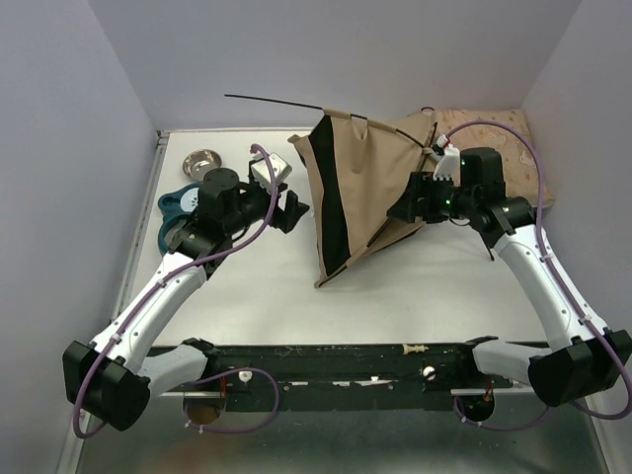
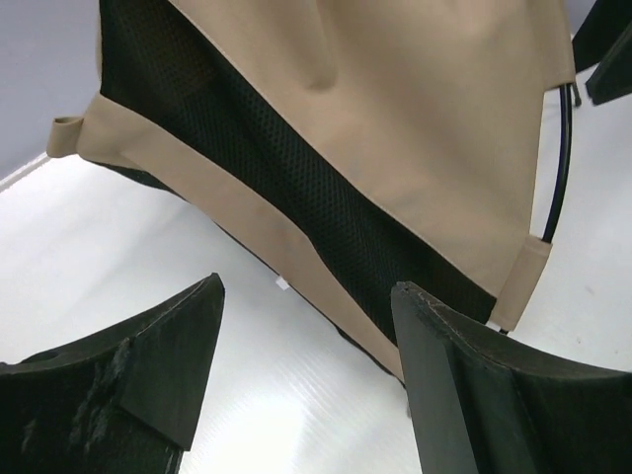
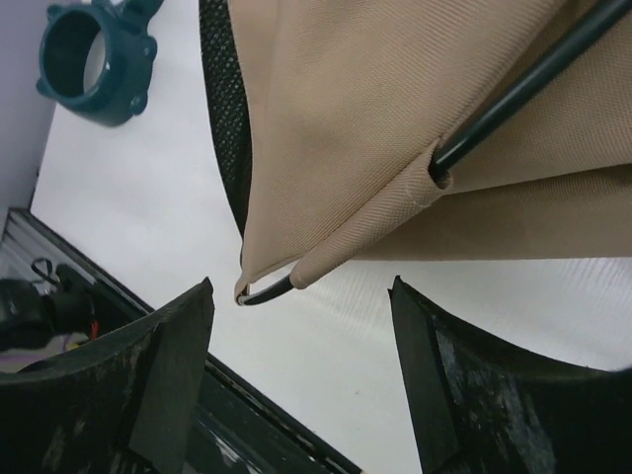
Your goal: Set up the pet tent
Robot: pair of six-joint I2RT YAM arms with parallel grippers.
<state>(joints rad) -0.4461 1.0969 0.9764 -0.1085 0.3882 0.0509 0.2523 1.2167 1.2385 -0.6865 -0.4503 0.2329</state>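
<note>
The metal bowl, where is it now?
In the top view, the metal bowl sits in the far left corner of the table, beyond the teal plastic piece, left of the tent.

A white table [image 1: 259,296] sits boxed in by plain pale lavender walls [image 1: 69,118], evenly lit.

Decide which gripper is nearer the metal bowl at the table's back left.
Left. The left gripper sits just right of the metal bowl, closer to the bases; the right gripper is at the pet tent's right edge, far to the bowl's right.
</note>
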